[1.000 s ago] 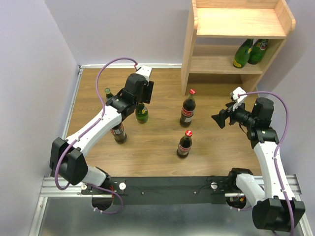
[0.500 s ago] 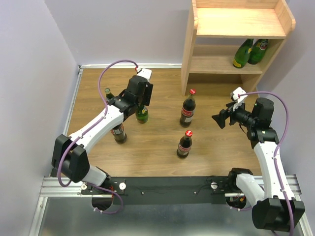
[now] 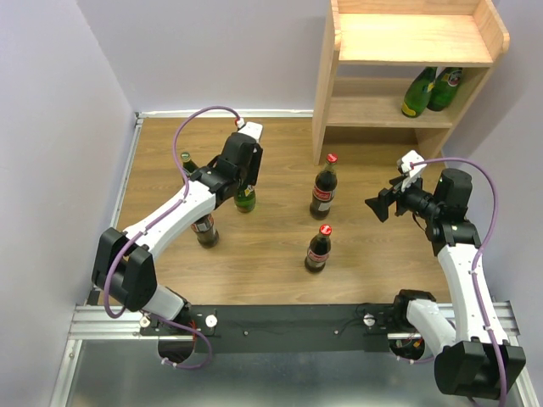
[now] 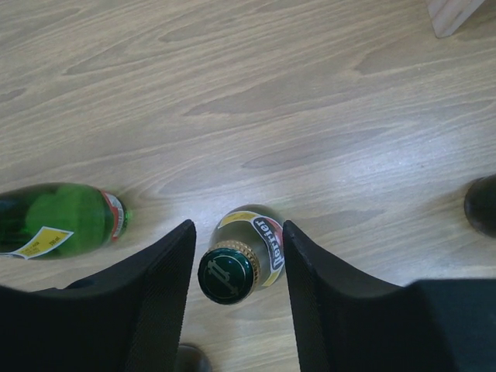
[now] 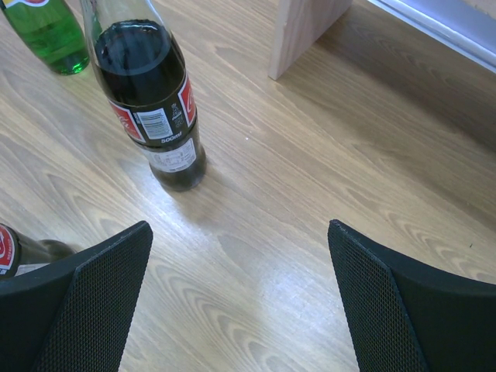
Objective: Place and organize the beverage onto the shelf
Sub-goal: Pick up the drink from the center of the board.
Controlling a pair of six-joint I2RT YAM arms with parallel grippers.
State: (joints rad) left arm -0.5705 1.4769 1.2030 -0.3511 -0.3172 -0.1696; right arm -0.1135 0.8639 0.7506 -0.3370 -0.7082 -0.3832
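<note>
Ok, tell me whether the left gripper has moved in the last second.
Yes. In the top view the left gripper has slid slightly toward the near edge, covering more of the green bottle, which has not moved.

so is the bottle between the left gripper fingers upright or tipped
Upright: the green bottle stands cap-up, seen from almost overhead.

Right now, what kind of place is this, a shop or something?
Probably a robot practice bench, not a shop: two robot arms bolted to a metal rail, plain walls around a small wood-grain table, and one wooden shelf holding two green bottles.
</note>
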